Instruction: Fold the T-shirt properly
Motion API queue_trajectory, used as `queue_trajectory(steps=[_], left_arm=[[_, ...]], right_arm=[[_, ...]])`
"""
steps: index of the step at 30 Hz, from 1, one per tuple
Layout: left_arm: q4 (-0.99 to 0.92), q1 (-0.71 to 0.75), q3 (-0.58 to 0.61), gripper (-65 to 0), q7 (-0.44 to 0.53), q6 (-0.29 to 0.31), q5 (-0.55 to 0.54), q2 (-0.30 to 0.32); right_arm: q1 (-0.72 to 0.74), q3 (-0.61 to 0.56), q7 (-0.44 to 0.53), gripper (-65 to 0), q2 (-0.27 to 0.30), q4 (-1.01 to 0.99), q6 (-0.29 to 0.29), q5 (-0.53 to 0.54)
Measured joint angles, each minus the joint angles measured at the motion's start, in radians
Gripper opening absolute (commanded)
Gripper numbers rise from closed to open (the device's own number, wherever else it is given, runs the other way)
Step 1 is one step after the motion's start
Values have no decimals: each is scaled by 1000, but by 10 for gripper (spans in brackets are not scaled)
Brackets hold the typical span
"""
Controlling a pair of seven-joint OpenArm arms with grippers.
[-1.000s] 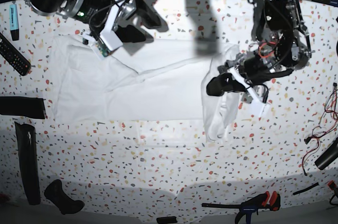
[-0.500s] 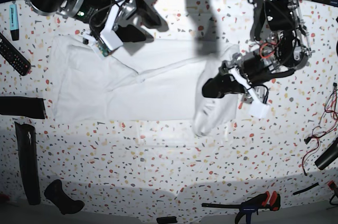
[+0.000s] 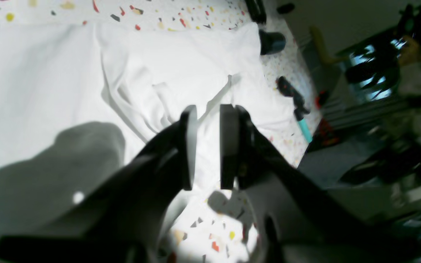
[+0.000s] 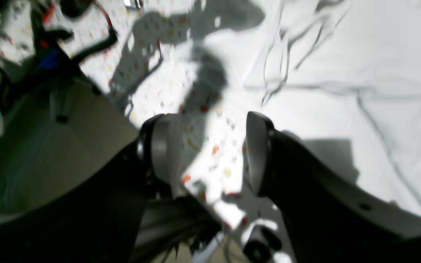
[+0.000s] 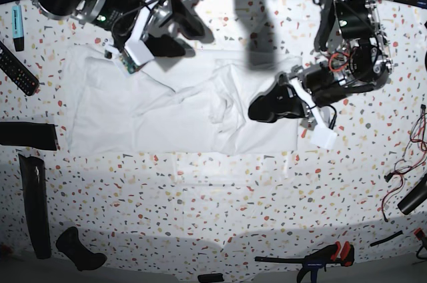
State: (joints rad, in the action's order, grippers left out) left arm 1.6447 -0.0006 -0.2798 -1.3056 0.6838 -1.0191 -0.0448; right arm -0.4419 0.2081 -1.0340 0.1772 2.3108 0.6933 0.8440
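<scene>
T-shirt (image 5: 153, 113) spread flat across upper centre of base view on speckled worktop (image 5: 220, 209); right-hand part bunched into soft folds near frame centre, with a rumpled ridge at about the middle. Cloth white, plain, thin.

Left gripper (image 5: 261, 108) at centre right of base view, well above the shirt's right portion. In left wrist view, left gripper (image 3: 207, 146) seen with jaws slightly parted, a narrow gap between the pads, white cloth visible through the gap but nothing clamped. Shirt (image 3: 86, 84) fills upper left of that frame, creased.

Right gripper (image 5: 180, 26) at upper left of base view, near the shirt's top edge. In right wrist view, right gripper (image 4: 207, 153) with jaws well apart, empty; bare worktop showing between them, shirt (image 4: 342, 73) filling upper right of frame. View blurred.

Around the edges in base view: remote control (image 5: 17, 68) at far left, teal marker (image 5: 17, 26) at upper left, clamp with red handles (image 5: 320, 257) at bottom right.
</scene>
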Motion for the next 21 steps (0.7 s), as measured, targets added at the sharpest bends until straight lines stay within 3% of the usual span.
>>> queue_trajectory(steps=[1,5,7,10,13,15,21], left_arm=[[0,0,0,-537,-2,0,10,0],[0,0,0,-537,-4,0,8,0],[0,0,0,-536,-4,0,9,0],[0,0,0,-498,-3,0,9,0],[0,0,0,-466,-4,0,8,0],[0,0,0,-460,-4,0,8,0],[0,0,0,-460,-5,0,8,0]], right_arm=[[11,9,2,-359,0,0,0,-2],[92,83,8,-222,0,0,0,-84],[129,136,44,-189,-1,0,0,-151],[163,225,120,-190,0,0,0,-246],[211,307,123,-190,-3,-14,-9,-318],[266,358,126,-190,-3,-58,-99,-366],[374,415,53,-190,37,-356,-133,-356]])
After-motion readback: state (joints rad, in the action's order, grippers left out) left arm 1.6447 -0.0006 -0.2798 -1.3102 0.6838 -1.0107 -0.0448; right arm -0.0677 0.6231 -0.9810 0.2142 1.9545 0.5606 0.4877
